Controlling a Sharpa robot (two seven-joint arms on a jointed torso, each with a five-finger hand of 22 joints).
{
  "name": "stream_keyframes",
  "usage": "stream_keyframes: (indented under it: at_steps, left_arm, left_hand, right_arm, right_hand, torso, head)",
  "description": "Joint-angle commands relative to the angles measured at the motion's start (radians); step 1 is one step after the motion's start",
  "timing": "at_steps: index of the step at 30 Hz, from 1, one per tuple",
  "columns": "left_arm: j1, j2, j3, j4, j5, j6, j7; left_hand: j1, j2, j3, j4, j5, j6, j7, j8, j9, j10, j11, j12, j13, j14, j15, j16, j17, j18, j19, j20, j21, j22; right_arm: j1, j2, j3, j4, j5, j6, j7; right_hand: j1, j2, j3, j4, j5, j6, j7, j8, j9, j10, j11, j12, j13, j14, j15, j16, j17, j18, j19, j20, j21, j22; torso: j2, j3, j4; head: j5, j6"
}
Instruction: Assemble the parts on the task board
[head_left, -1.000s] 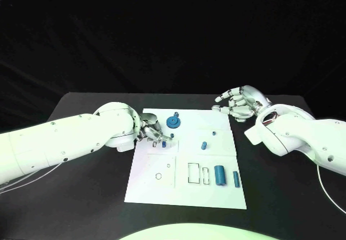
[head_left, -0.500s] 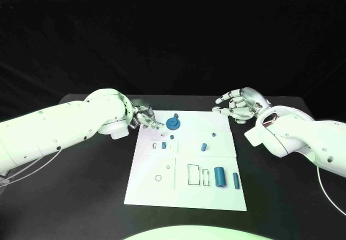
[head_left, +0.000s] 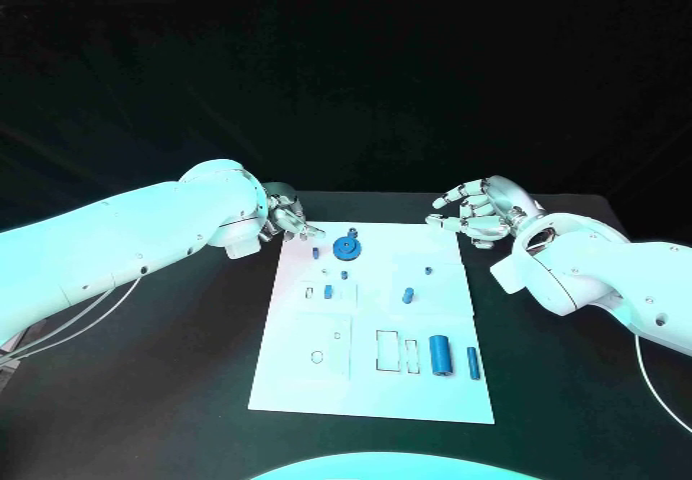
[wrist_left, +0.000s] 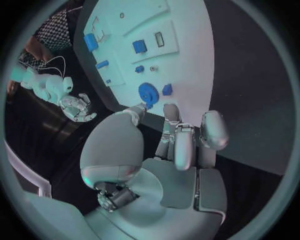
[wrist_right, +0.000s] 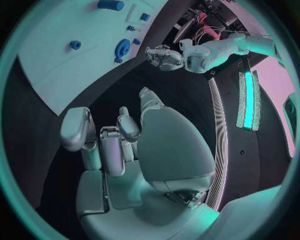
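Left robot hand (head_left: 289, 222), empty and part-curled, nears the gear (head_left: 346, 246): likely light, rigid; best pinched by its rim.

Open board, hands at its far corners

The board (head_left: 372, 390) has bare white at lower left; parts cluster in the upper middle around the gear (head_left: 346, 246) and at lower right. The left hand (head_left: 286, 218) crowds the upper-left corner, the right hand (head_left: 473, 210) the upper-right.
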Motion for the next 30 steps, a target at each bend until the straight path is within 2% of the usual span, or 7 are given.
stream_keyframes:
  at_steps: [1,6,14,24,30]
  left_arm:
    - [0.002,0.013,-0.003,-0.023,0.004,0.063,0.011]
    - [0.002,0.039,-0.013,-0.063,0.015,0.083,0.011]
    - [0.002,0.074,-0.026,-0.110,0.035,0.093,0.014]
    - [0.001,0.094,-0.037,-0.136,0.049,0.105,0.017]
    - [0.001,0.105,-0.043,-0.154,0.057,0.107,0.019]
  left_hand:
    - [0.011,0.001,0.001,0.002,0.001,-0.006,0.000,-0.004,-0.002,-0.001,0.006,0.006,0.000,0.059,0.005,-0.007,0.119,0.009,0.000,0.006,-0.005,-0.002]
    - [0.011,0.003,0.001,0.002,0.000,-0.005,0.000,-0.005,-0.003,-0.002,0.006,0.005,-0.001,0.058,0.006,-0.008,0.118,0.009,-0.001,0.006,-0.006,-0.003]
    - [0.010,0.005,0.001,0.002,-0.001,-0.003,0.001,-0.006,-0.005,-0.001,0.007,0.010,0.005,0.060,0.007,-0.005,0.123,0.009,0.000,0.007,-0.005,-0.001]
    - [0.009,0.007,0.001,0.002,-0.001,0.001,0.000,-0.007,-0.007,0.000,0.007,0.013,0.008,0.060,0.007,-0.004,0.124,0.008,0.001,0.008,-0.004,0.001]
    - [0.014,0.015,0.007,0.001,-0.001,0.009,-0.001,-0.008,-0.012,0.001,0.007,0.018,0.012,0.060,0.007,-0.003,0.126,0.008,0.003,0.010,-0.003,0.004]
  right_arm:
    - [0.000,0.001,0.000,0.000,0.001,-0.001,0.010]
    - [0.000,0.003,0.000,0.000,0.001,0.000,0.011]
    - [0.000,0.007,0.000,-0.003,0.001,0.004,0.010]
    - [0.000,0.009,0.000,-0.004,0.001,0.004,0.010]
    - [0.000,0.011,0.000,-0.004,0.001,0.004,0.011]
  right_hand:
    - [-0.009,0.004,0.005,-0.001,0.006,0.005,0.000,0.002,-0.001,-0.004,-0.004,-0.005,0.000,0.066,-0.004,-0.005,0.095,0.015,-0.009,-0.001,-0.005,-0.001]
    - [-0.009,0.004,0.005,-0.001,0.006,0.005,0.000,0.002,-0.001,-0.004,-0.004,-0.005,0.000,0.066,-0.004,-0.005,0.095,0.015,-0.009,-0.001,-0.005,-0.001]
    - [-0.009,0.004,0.005,-0.001,0.006,0.005,0.000,0.002,-0.001,-0.004,-0.004,-0.005,0.000,0.066,-0.004,-0.005,0.095,0.015,-0.009,-0.001,-0.005,-0.001]
    - [-0.009,0.004,0.005,-0.001,0.006,0.005,0.000,0.002,-0.001,-0.004,-0.004,-0.005,0.000,0.066,-0.004,-0.005,0.095,0.015,-0.009,-0.001,-0.005,-0.001]
    - [-0.009,0.004,0.005,-0.001,0.006,0.005,0.000,0.002,-0.001,-0.004,-0.004,-0.005,0.000,0.066,-0.004,-0.005,0.095,0.015,-0.009,-0.001,-0.005,-0.001]
  torso:
    - [0.000,-0.0003,0.0009]
    - [-0.001,-0.0007,0.0017]
    - [0.000,0.0001,-0.0029]
    - [0.000,0.0006,0.0013]
    - [0.000,0.0004,-0.0012]
  head:
    - [-0.001,-0.003]
    - [-0.001,-0.004]
    - [0.004,-0.007]
    - [-0.001,-0.008]
    - [0.000,-0.010]
